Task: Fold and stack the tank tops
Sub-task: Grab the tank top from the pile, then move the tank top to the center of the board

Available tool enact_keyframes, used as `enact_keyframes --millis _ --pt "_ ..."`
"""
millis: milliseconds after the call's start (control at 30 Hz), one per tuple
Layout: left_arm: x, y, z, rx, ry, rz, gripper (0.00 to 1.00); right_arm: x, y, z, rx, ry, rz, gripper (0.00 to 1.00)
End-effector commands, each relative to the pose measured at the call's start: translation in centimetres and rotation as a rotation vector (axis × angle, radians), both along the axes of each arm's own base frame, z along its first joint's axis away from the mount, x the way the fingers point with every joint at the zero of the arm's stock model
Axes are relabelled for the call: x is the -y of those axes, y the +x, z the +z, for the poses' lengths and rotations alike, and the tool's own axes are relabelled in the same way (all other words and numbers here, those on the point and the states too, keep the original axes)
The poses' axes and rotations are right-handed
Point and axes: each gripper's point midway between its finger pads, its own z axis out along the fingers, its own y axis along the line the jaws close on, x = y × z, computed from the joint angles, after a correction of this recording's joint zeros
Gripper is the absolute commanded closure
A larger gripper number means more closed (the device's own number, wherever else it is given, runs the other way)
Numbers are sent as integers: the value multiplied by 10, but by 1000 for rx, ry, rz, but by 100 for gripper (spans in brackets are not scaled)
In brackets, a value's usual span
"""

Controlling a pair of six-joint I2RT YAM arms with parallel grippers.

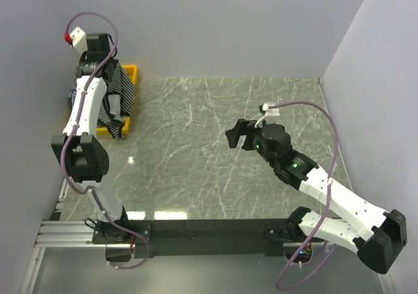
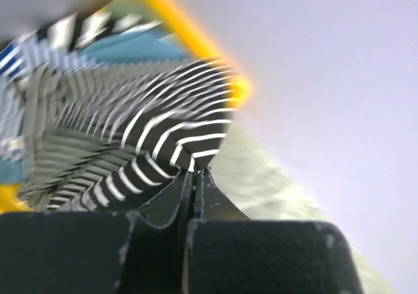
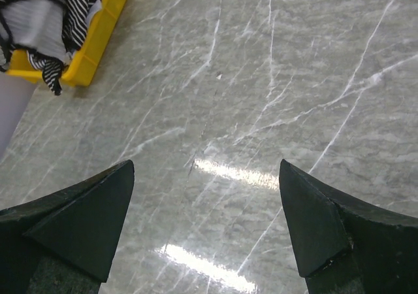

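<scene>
Overflowing yellow bin (image 1: 132,72) of striped tank tops (image 1: 112,111), black-striped one (image 2: 163,137) clamped in left tool (image 2: 194,176); right tool (image 3: 206,170) spread apart.

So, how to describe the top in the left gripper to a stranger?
At the far left corner of the marble table sits a yellow bin. The left gripper pinches one top just above it. It is black with thin white stripes, while the other tops there look blue, and one black and white.

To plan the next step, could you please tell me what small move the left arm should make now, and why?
Probably raise the left gripper straight up: its jaws look shut on the black striped tank top, which hangs down into the yellow bin, so lifting should free it.
</scene>
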Motion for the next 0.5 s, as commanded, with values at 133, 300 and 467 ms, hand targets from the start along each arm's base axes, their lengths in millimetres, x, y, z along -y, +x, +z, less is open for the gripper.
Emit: enact_keyframes --millis 133,300,467 --pt "116 -46 168 342 54 -258 100 8 14 60 118 36 -67 3" --pt "213 -86 203 443 26 -418 99 20 14 78 152 53 -111 3" --pt "305 -114 170 422 -61 -591 100 55 11 82 152 60 -265 3"
